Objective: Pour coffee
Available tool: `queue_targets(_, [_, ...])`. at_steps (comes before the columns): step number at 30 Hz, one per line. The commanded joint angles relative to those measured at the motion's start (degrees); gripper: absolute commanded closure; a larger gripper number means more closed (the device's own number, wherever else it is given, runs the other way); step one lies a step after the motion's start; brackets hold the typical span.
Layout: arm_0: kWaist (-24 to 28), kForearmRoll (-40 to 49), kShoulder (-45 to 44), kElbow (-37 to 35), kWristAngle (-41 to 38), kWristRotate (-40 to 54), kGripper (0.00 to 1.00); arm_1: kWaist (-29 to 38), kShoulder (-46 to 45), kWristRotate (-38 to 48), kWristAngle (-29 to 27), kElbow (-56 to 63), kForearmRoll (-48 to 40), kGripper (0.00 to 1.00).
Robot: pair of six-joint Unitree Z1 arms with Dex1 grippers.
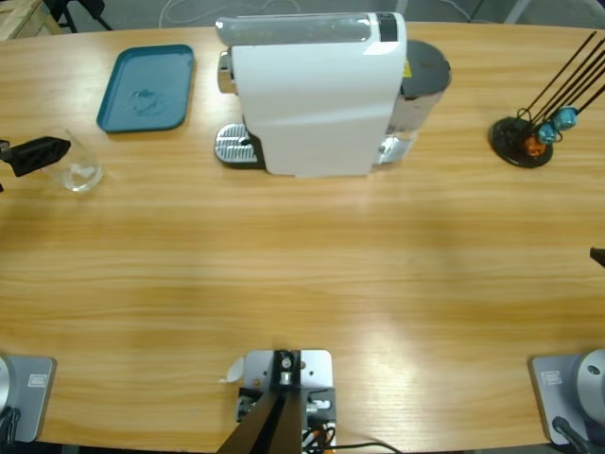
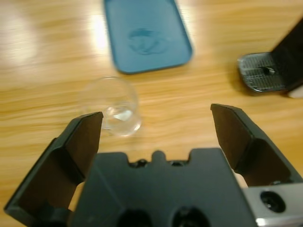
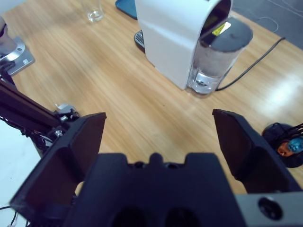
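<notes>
We hold our left gripper (image 2: 156, 125) wide open and empty just short of the clear glass (image 2: 112, 106), where no coffee is discernible. Beyond it lies the blue tray (image 2: 147, 33). Our right gripper (image 3: 158, 137), equally spread and empty, faces the white coffee machine (image 3: 177, 35).

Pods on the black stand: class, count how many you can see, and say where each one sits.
3. Two blue pods and an orange pod sit side by side at the base of the stand, at the table's far right. More may be hidden behind them.
</notes>
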Motion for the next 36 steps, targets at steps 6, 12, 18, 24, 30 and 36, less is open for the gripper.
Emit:
queue_targets(6, [8.73,-2.44,10.58,2.01,2.93,-1.91,0.0,-0.41,-2.88,1.1,1.84,4.28,-1.75,0.0])
queue_targets(12, [10.42,-4.23,15.06,2.23,-1.07,-2.91,0.0,-0.45,-3.11,1.19,2.67,4.67,-2.19,0.0])
queue_targets(18, [12.79,-4.89,15.59,2.45,-3.38,-2.91,0.0,-0.46,-3.73,1.4,2.98,5.16,-2.72,0.004])
queue_targets(24, [14.02,-6.94,18.35,2.45,-4.11,-2.66,0.0,-0.41,-4.04,1.49,3.07,5.3,-2.72,0.004])
queue_targets(30, [15.22,-9.63,21.02,2.34,-5.82,-1.85,0.0,-0.43,-3.8,1.49,3.35,5.5,-3.2,0.004])
queue_targets(36, [16.52,-11.55,22.8,2.27,-6.38,-1.73,0.0,-0.41,-3.62,1.49,3.4,5.83,-3.72,0.004])
